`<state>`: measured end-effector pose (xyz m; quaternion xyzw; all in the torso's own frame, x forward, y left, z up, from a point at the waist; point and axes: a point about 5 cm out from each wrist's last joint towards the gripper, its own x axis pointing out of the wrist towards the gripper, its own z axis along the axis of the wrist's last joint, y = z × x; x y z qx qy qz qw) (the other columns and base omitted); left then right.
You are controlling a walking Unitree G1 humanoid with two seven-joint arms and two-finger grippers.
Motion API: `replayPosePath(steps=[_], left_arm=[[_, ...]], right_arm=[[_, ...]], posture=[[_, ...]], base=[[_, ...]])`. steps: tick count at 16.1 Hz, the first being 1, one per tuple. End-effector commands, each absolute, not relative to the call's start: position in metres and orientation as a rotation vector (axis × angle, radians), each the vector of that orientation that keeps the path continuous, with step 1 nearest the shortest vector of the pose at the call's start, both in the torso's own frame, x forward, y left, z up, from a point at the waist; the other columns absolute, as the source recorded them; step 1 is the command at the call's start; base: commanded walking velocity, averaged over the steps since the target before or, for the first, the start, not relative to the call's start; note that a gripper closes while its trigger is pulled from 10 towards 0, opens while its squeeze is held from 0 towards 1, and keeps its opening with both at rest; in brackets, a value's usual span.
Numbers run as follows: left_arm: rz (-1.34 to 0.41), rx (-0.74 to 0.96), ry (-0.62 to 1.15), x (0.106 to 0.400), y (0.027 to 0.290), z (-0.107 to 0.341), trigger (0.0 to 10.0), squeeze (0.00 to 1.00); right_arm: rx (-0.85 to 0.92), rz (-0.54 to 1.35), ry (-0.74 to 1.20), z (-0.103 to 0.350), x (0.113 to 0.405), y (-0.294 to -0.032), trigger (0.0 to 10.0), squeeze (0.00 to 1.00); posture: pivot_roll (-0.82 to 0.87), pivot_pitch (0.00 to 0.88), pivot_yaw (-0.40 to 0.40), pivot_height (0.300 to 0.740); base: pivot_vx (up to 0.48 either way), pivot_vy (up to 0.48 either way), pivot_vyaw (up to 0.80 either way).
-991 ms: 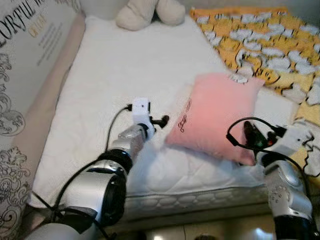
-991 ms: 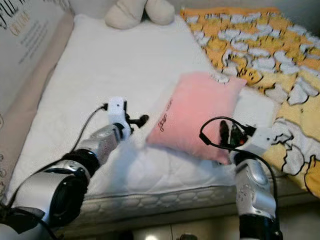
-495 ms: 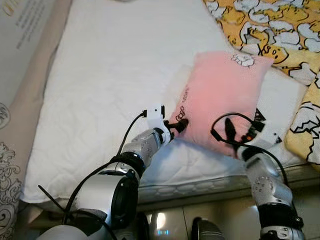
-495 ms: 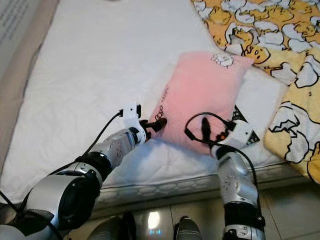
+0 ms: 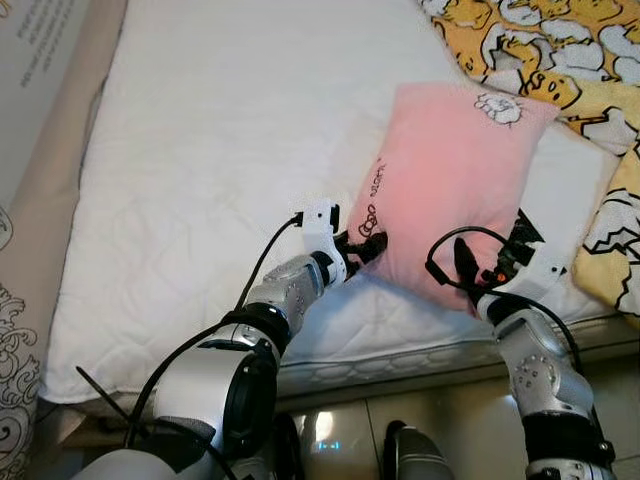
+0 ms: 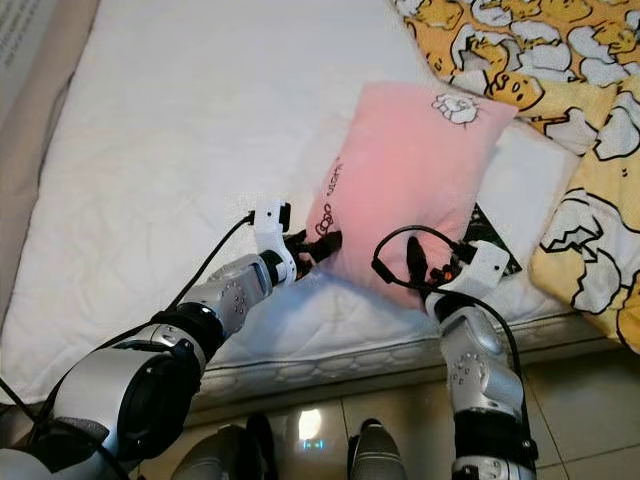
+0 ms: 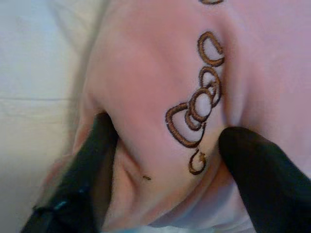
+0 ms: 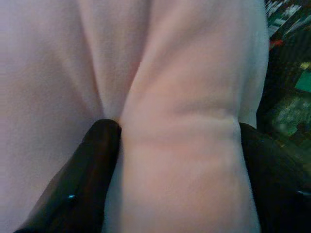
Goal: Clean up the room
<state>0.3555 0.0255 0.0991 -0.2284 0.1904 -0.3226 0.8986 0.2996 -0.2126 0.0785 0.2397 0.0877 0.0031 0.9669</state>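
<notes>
1. White quilted mattress (image 5: 220, 170) takes up most of the scene, and the pink pillow (image 5: 450, 180) lies on it toward the 3 o'clock side, close to the near edge, tilted with its far corner pointing to about 1 o'clock.
2. Left end effector (image 5: 365, 246) is at the pillow's 8 o'clock corner, right by the brown embroidered bow; wrist cam shows its two black fingers (image 7: 252, 179) pinching a fold of the pink fabric between them.
3. Right end effector (image 6: 420, 262) is on the pillow's near edge at about 5 o'clock, fingers (image 8: 92, 174) squeezing a bunched ridge of the pillow too, so both are clamped on it.
4. Yellow cartoon-print blanket (image 5: 540, 50) is crumpled from 1 to 3 o'clock, touching the pillow's far corner.
5. Beige padded bed side (image 5: 50, 200) runs along 9 o'clock, with shiny tile floor (image 6: 590, 400) at 6 o'clock below the mattress edge.
</notes>
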Motion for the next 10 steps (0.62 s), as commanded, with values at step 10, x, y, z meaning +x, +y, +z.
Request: replayPosePath(steps=[10], left_arm=[[-0.979,-0.38,0.477,0.313,-0.032,0.08,0.0,0.0]], right_arm=[[0.524,0.046,0.279,0.057,0.29,-0.211,0.0,0.04]], posture=[[-0.22,0.176,0.071,0.74]], base=[[0.0,0.0,0.0]])
